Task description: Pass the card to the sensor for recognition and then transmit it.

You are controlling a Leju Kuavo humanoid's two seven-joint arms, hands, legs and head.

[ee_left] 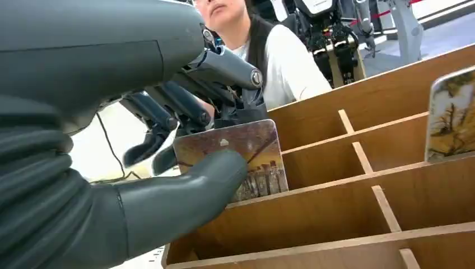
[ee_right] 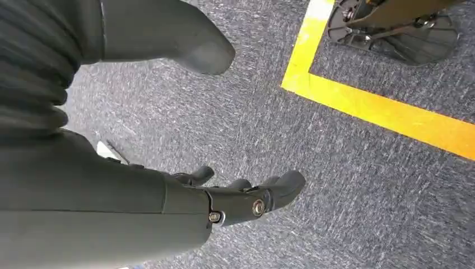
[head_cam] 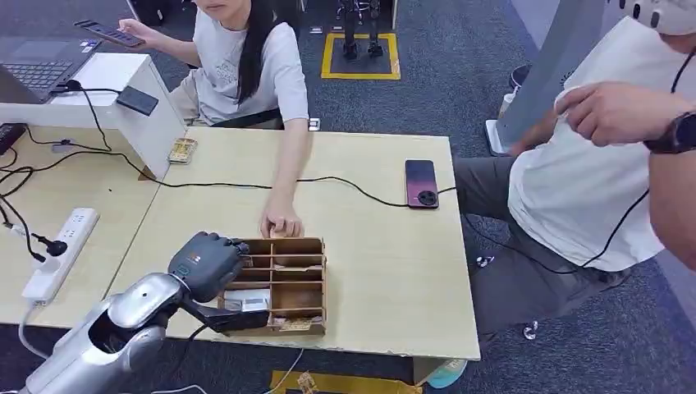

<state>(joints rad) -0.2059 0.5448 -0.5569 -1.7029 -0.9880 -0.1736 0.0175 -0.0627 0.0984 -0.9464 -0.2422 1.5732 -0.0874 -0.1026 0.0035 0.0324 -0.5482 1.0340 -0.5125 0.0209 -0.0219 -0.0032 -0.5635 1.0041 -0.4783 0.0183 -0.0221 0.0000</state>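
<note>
At the near edge of the worktop, the left hand is seen over the wooden divided box, its thumb and fingers closed on a card that is held upright at a left compartment of the box. Another card is stood in a compartment further along. The right hand is hung over grey carpet beside a yellow floor line, with its fingers slightly curled and nothing held. Just beyond the box, a person's hand is rested on the worktop. Further back, a dark phone is laid beside a black cable, and a white power strip is laid to the left.
</note>
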